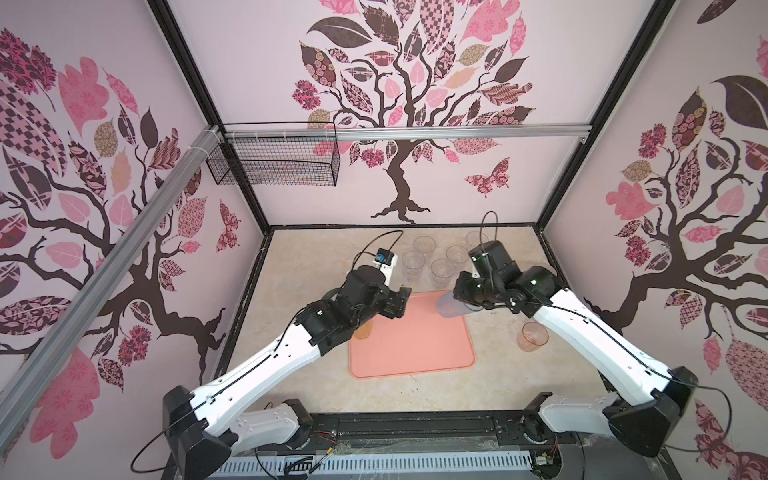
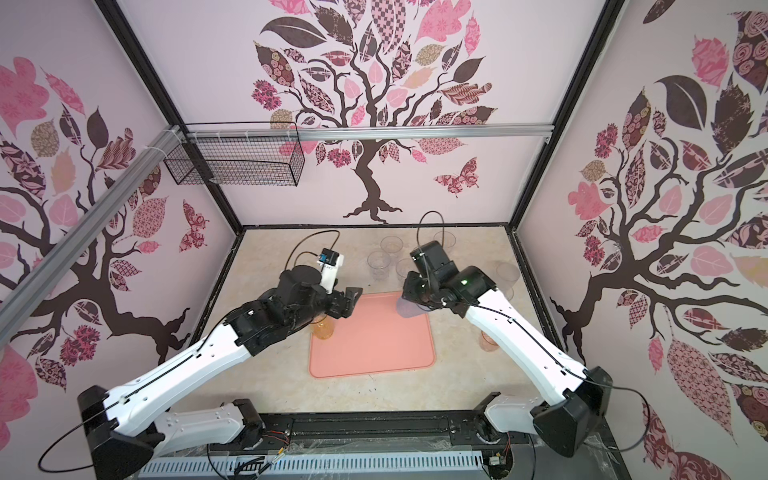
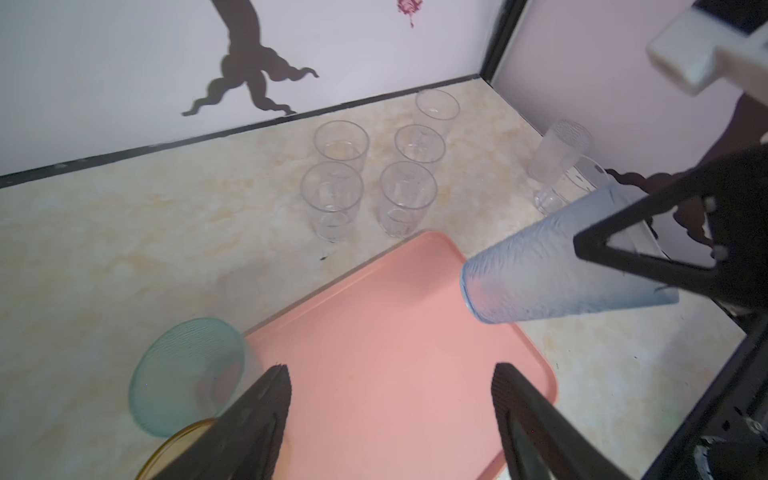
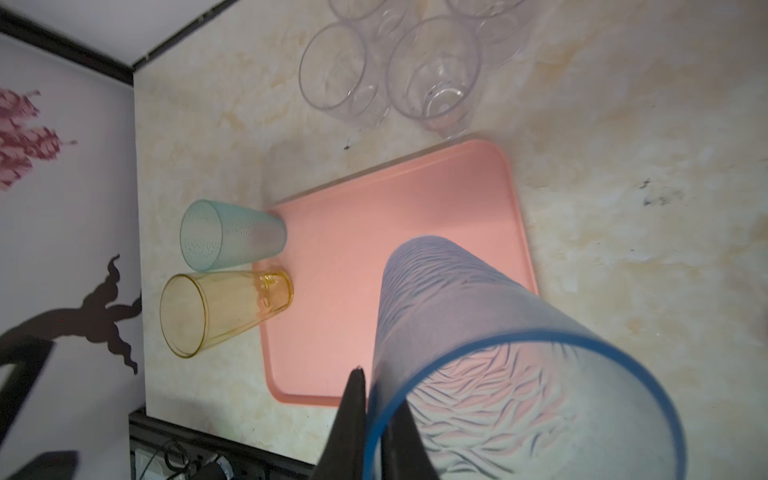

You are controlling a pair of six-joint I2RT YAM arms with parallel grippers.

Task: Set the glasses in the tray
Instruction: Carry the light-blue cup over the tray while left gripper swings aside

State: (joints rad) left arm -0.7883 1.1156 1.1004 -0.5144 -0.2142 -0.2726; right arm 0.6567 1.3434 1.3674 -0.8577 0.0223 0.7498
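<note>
Pinching the rim of the blue tumbler (image 4: 478, 332) with the right gripper (image 4: 376, 424), tilting it above the tray (image 4: 332, 232), presumably for placing. Holding the left gripper (image 3: 390, 374) part-open, empty, beside the teal tumbler (image 3: 187, 374).

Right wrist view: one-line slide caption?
Right gripper holds the blue tumbler by its rim over the pink tray; teal tumbler and amber tumbler stand at its edge, clear glasses beyond.

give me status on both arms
Right pincer shut on blue glass rim, tilted over tray. Left pincer open, empty. Drop spot looks clear.
</note>
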